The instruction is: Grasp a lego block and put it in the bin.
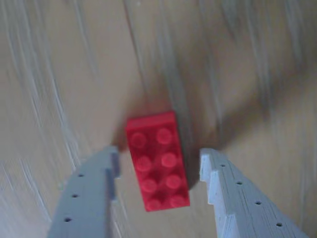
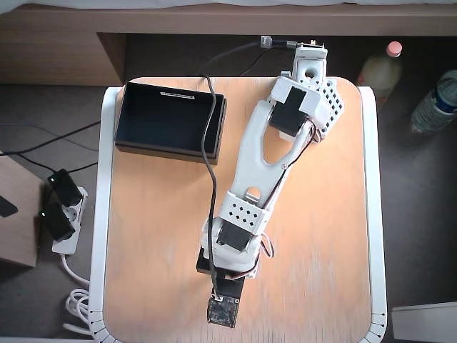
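Pincer open, arm stretched fwd, pointing down.

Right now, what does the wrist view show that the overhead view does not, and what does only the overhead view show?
Only the wrist view shows the red lego block, lying on the table between the open gripper fingers, which do not touch it. Only the overhead view shows the black bin at the table's far left corner, apparently empty, the whole white arm, two bottles and a power strip on the floor. Both views share the wooden tabletop; overhead, the arm hides the block and the gripper's fingers.
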You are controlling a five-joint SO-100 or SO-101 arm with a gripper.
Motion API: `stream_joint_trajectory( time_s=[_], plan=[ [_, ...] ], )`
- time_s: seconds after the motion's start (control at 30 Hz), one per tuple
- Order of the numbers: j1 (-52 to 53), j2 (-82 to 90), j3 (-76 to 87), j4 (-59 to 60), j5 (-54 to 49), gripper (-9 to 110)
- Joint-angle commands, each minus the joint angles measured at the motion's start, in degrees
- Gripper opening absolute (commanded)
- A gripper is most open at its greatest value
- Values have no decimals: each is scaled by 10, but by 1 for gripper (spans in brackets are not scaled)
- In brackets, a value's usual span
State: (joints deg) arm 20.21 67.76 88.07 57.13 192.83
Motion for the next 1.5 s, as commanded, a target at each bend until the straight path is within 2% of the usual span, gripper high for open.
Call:
stream_joint_trajectory(
  time_s=[0.0,0.1,0.3,0.5,0.8,1.07,1.23,1.47],
  plan=[
    [-12,11,-70,-13,-1,5],
    [-12,12,-69,-12,-6,0],
    [-9,44,-66,43,-26,0],
    [17,140,-63,105,-46,0],
    [83,320,-4,170,-23,0],
    [194,484,83,215,-8,0],
    [299,526,87,276,-1,0],
    [446,543,89,276,31,0]
  ],
)
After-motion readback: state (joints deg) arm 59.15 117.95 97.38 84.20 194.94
